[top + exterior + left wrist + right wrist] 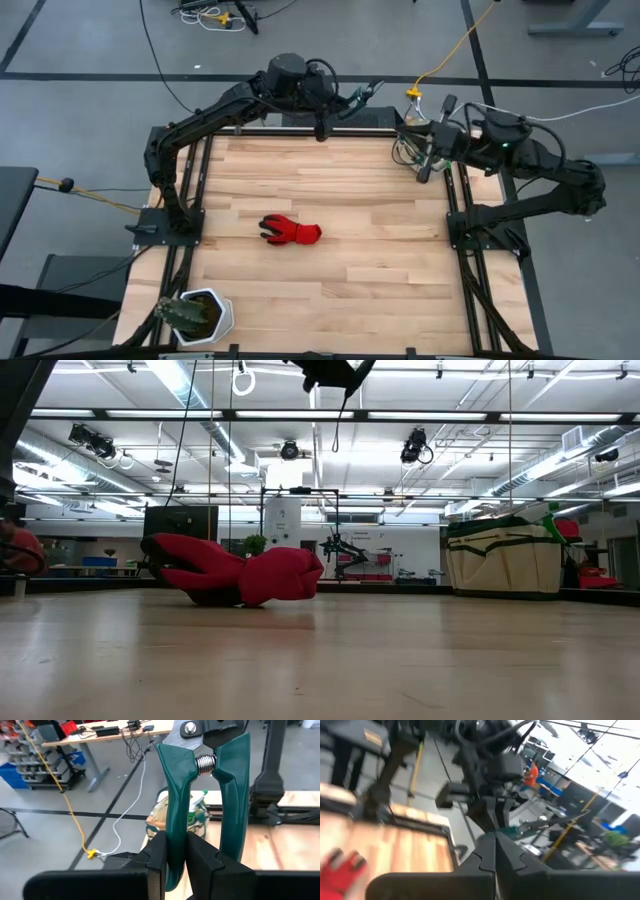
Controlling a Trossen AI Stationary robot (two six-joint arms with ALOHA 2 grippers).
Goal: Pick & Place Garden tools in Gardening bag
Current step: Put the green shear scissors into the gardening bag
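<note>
Left gripper [175, 855] is clamped on 1 green handle of the pruning shears [205, 785], held high above the table's far edge, roughly mid-width. Fingers [157, 855] pinch the handle low down; spring and pivot sit at the end away from the wrist, so the shears' long axis runs straight out from the gripper, blades mostly out of frame. In the high view the tool [365, 93] points toward the right arm and the far right corner.

Right gripper [495, 860] is fully closed w/ nothing in it, moving near the far right corner, just beside the gardening bag [503, 556]. Bag sits upright at that corner, a green plastic piece showing at its rim.

Step in hand, as I judge it: handover phase, shears lifted and held up for the right gripper. Next move needs the right gripper to open and come to the shears, then take them from the left.

Red glove [292, 231] lies flat near table centre, fingers toward the left edge, not yet bagged. White pot [200, 318] w/ plant sits at the near left corner.
</note>
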